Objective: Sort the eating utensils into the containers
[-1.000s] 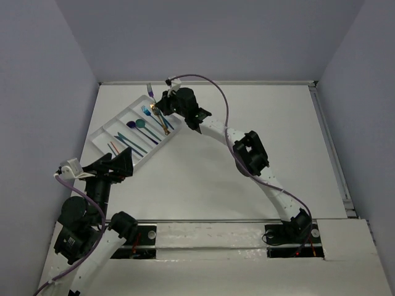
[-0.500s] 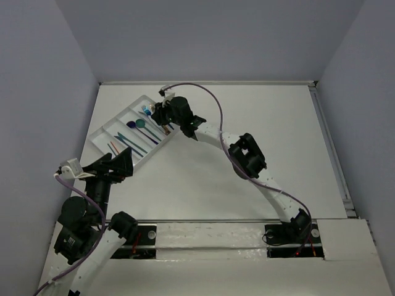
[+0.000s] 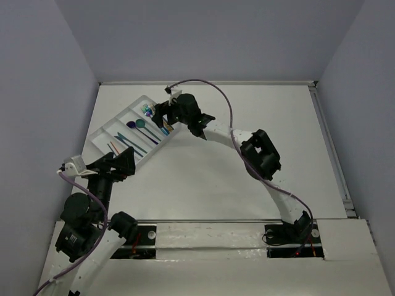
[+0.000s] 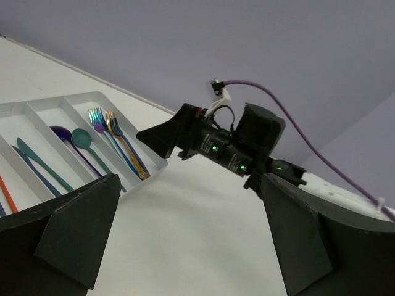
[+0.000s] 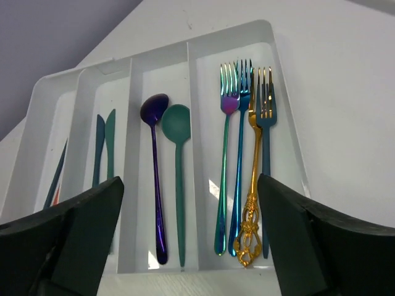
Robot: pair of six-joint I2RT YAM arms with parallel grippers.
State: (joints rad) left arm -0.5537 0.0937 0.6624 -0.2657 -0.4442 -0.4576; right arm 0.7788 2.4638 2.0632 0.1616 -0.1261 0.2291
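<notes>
The right gripper (image 5: 188, 243) and left gripper (image 4: 191, 240) are both hanging wide open, empty; the forks (image 5: 239, 154) are looking light, stiff and slippery, so pinching mid-handle suits.

The tray (image 5: 154, 74) is looking white all over. In it, the purple spoon (image 5: 155, 185) is shining dark purple, and the teal spoon (image 5: 178, 172) beside it is showing plain teal. The rainbow fork (image 5: 224, 166) is fading from pink-purple at its prongs to blue and green down its handle. The blue fork (image 5: 241, 160) is gleaming bright blue. The gold fork (image 5: 253, 179) is glinting yellow gold, with a curly pattern at its handle end. The navy fork (image 5: 266, 160) is looking dark blue. The knives (image 5: 110, 142) are showing teal. The right gripper (image 4: 148, 134) is looking black, with tiny green lights glowing. The cable (image 4: 259, 84) is showing purple, and the table (image 3: 271, 135) is looking white.
</notes>
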